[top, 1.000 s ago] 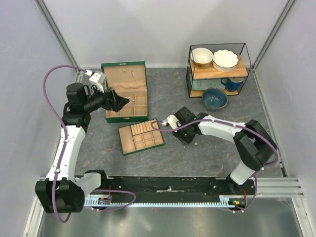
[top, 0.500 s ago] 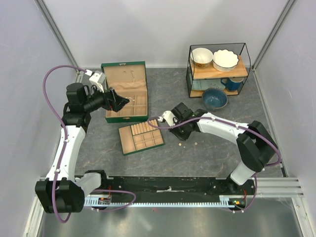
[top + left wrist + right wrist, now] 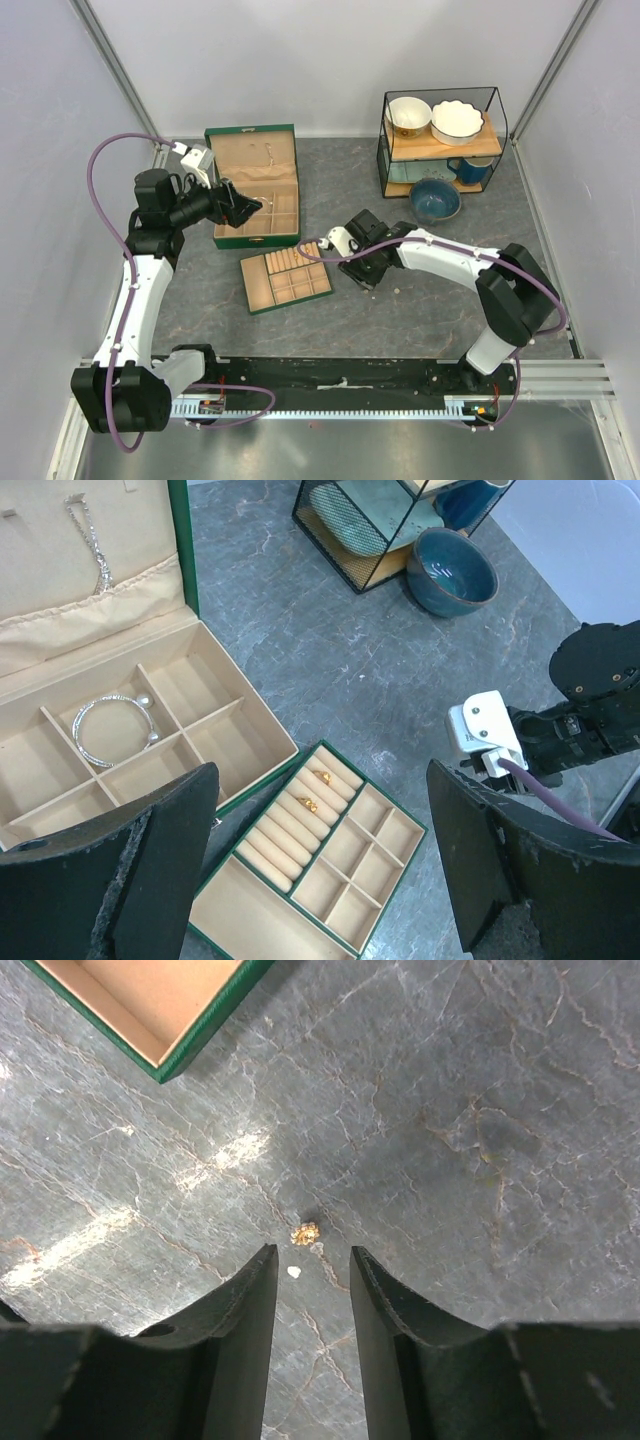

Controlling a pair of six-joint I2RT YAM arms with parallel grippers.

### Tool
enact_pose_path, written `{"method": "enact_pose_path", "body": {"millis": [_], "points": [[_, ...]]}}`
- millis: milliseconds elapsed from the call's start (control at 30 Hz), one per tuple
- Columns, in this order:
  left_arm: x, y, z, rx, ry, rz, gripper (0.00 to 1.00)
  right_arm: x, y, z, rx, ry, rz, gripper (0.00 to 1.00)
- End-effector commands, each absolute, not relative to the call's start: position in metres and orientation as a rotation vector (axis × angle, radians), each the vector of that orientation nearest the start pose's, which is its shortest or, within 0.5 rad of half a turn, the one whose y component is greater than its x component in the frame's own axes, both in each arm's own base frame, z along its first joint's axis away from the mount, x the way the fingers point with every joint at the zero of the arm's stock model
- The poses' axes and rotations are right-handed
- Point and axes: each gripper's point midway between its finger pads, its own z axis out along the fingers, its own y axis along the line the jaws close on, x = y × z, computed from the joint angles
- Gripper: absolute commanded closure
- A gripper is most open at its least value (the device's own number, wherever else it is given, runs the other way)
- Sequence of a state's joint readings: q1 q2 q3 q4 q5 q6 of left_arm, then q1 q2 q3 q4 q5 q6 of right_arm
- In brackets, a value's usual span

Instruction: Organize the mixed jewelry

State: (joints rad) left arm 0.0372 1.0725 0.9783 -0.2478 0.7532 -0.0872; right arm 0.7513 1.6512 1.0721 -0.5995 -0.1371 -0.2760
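A tiny gold stud (image 3: 305, 1231) and a smaller pale piece (image 3: 294, 1271) lie on the grey table just ahead of my right gripper (image 3: 313, 1253). It is open with a narrow gap, empty, and low over them, right of the tray in the top view (image 3: 367, 278). Two gold rings (image 3: 322, 777) sit in the ring rolls of the loose tan tray (image 3: 350, 850). The silvery bangle (image 3: 112, 730) lies in a compartment of the open green box (image 3: 186, 550). My left gripper (image 3: 320, 775) is wide open and empty, high above box and tray.
A chain necklace (image 3: 92, 540) hangs in the box lid. A black wire shelf (image 3: 440, 140) with bowls and a mug stands at the back right, with a blue bowl (image 3: 435, 200) in front of it. A pale speck (image 3: 398, 291) lies right of the right gripper.
The right gripper has shifted slightly left and risen a little. The left arm has not moved.
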Motion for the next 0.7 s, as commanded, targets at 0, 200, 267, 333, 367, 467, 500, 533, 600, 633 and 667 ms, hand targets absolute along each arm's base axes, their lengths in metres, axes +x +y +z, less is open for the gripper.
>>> {"method": "enact_pose_path", "body": {"millis": [0, 200, 267, 333, 367, 467, 500, 533, 600, 633, 667], "points": [[0.322, -0.111, 0.285, 0.448, 1.787, -0.718, 0.08, 0.233, 0.239, 0.041, -1.414, 2.401, 0.31, 0.56], [0.32, -0.111, 0.286, 0.451, 1.78, -0.712, 0.08, 0.234, 0.239, 0.035, -1.427, 2.397, 0.3, 0.51], [0.32, -0.111, 0.286, 0.452, 1.783, -0.712, 0.08, 0.233, 0.238, 0.031, -1.439, 2.402, 0.299, 0.5], [0.32, -0.111, 0.286, 0.451, 1.782, -0.71, 0.08, 0.233, 0.238, 0.029, -1.442, 2.406, 0.3, 0.5], [0.32, -0.111, 0.286, 0.45, 1.78, -0.708, 0.08, 0.233, 0.239, 0.027, -1.446, 2.405, 0.299, 0.49], [0.32, -0.111, 0.285, 0.451, 1.781, -0.708, 0.08, 0.234, 0.239, 0.024, -1.454, 2.406, 0.298, 0.49], [0.32, -0.11, 0.286, 0.45, 1.78, -0.706, 0.08, 0.234, 0.239, 0.023, -1.455, 2.41, 0.295, 0.5], [0.32, -0.111, 0.286, 0.454, 1.779, -0.708, 0.08, 0.234, 0.239, 0.022, -1.456, 2.411, 0.295, 0.5], [0.32, -0.111, 0.287, 0.452, 1.778, -0.704, 0.08, 0.233, 0.24, 0.021, -1.46, 2.41, 0.307, 0.5], [0.32, -0.11, 0.286, 0.453, 1.781, -0.704, 0.08, 0.232, 0.24, 0.021, -1.461, 2.41, 0.312, 0.5], [0.32, -0.11, 0.285, 0.452, 1.782, -0.705, 0.08, 0.232, 0.24, 0.021, -1.458, 2.412, 0.317, 0.51]]}}
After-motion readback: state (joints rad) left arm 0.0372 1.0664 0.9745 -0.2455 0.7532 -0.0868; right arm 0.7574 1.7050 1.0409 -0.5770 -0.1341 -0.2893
